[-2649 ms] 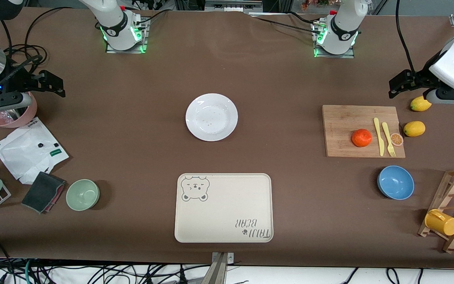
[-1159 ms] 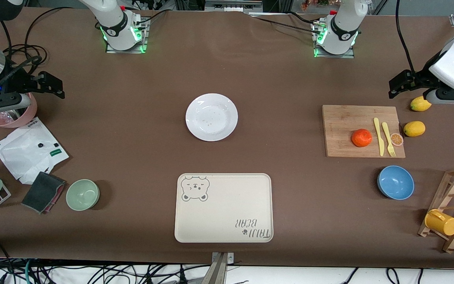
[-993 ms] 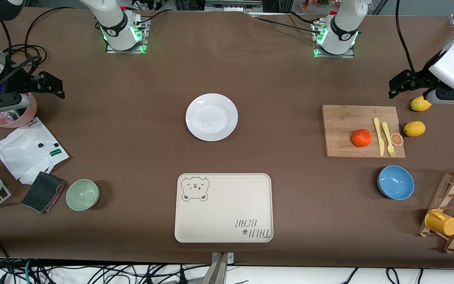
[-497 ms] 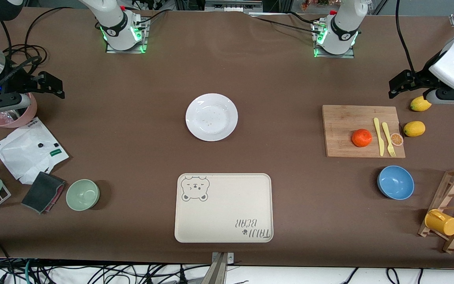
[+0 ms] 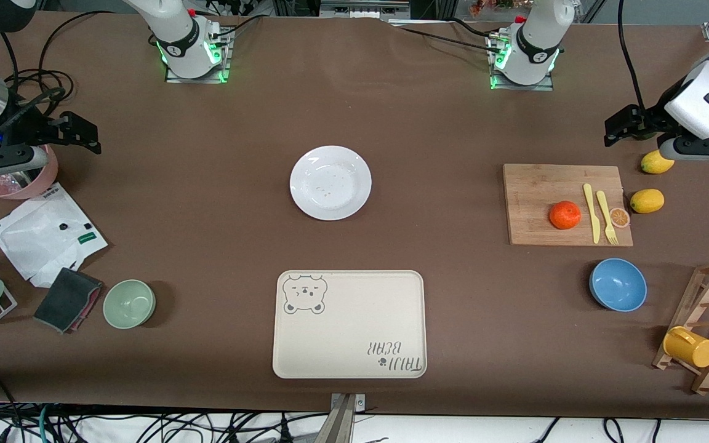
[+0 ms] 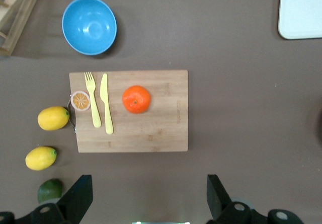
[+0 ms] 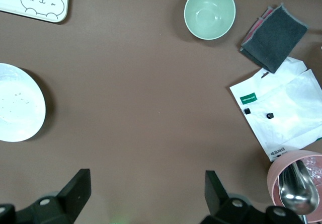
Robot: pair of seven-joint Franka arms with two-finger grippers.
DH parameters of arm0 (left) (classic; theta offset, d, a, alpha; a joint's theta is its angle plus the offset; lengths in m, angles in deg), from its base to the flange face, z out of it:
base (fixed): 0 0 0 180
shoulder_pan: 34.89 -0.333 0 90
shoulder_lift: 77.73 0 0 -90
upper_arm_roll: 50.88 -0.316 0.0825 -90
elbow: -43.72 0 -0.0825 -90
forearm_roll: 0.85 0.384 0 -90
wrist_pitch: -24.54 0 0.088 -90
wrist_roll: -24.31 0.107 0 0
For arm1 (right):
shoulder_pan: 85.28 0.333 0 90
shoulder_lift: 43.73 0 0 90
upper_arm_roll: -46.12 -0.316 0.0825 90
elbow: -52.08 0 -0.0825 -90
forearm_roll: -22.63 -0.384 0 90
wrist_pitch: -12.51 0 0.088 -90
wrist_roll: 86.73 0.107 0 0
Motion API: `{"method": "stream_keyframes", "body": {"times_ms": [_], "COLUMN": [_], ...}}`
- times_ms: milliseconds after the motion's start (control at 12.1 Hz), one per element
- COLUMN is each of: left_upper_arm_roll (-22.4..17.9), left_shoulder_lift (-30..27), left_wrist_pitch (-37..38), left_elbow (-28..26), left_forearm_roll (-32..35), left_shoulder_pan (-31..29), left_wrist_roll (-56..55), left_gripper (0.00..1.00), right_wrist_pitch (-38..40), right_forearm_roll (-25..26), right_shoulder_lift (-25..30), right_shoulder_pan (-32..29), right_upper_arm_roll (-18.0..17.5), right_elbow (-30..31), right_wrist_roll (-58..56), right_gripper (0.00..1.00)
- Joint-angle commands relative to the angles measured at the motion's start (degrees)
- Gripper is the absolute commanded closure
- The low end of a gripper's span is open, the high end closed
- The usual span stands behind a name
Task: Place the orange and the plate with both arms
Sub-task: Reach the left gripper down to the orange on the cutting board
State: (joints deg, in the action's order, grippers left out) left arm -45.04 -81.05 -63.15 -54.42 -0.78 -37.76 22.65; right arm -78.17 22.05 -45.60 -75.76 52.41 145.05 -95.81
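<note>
Here, the orange (image 5: 564, 215) sits on a wooden board (image 5: 539, 184) in the right part of the front picture, and nothing is touching it. A yellow knife (image 5: 591, 211) and a yellow fork (image 5: 605, 215) lie on the board just beside the orange, and a tiny orange slice (image 5: 620, 216) lies at the board's edge next to the fork. Two lemons (image 5: 646, 200) lie on the brown table (image 5: 440, 141) just off the board. The plate (image 5: 330, 182) is white and round, and it sits near the middle of the picture. It has nothing on it. A beige tray (image 5: 349, 323) with a bear on it lies lower in the picture, nearer to the camera than the plate. A blue bowl (image 5: 618, 284) sits lower than the board, and a green bowl (image 5: 129, 303) sits in the lower left of the picture. The left gripper (image 5: 622, 123) hangs up in the air at the right edge of the picture, over the table close to the board. Its fingers (image 6: 75, 200) are spread wide and hold nothing. The right gripper (image 5: 77, 130) hangs in the air at the left edge of the picture, by a pink bowl (image 5: 19, 181). Its fingers (image 7: 76, 193) are spread wide too, and they hold nothing.
</note>
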Motion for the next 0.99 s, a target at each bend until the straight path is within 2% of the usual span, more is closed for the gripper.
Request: {"method": "stream_keyframes", "body": {"times_ms": [0,166,414,662,911], "left_upper_arm_roll": [0.04,-0.04,-0.13,-0.40,-0.22], "left_shoulder_lift": [1.65,6.29,15.26,20.80,25.47], "left_wrist_pitch": [1.12,0.69,-5.26,-12.21,-16.36], "left_elbow": [0.40,0.67,2.43,1.55,0.76], "left_forearm_roll": [-1.21,-1.12,-0.60,4.04,4.86], "left_shoulder_pan": [0.85,0.33,-0.03,-1.25,-4.51], "left_wrist_roll": [0.87,0.87,0.87,0.96,1.05], "left_gripper": [0.00,0.00,0.00,0.00,0.00], "right_wrist_pitch": [0.86,0.86,0.86,0.86,0.86], "right_forearm_roll": [0.49,0.49,0.49,0.49,0.49], "right_shoulder_lift": [-0.51,-0.60,-0.60,-0.60,-0.60], "right_shoulder_pan": [-0.46,-0.46,-0.46,-0.46,-0.46], "right_upper_arm_roll": [-0.31,-0.31,-0.31,-0.31,-0.31], "right_elbow": [-1.47,-1.47,-1.38,-1.38,-1.38], "right_wrist_roll": [0.56,0.56,0.56,0.56,0.56], "right_gripper": [0.00,0.00,0.00,0.00,0.00]}}
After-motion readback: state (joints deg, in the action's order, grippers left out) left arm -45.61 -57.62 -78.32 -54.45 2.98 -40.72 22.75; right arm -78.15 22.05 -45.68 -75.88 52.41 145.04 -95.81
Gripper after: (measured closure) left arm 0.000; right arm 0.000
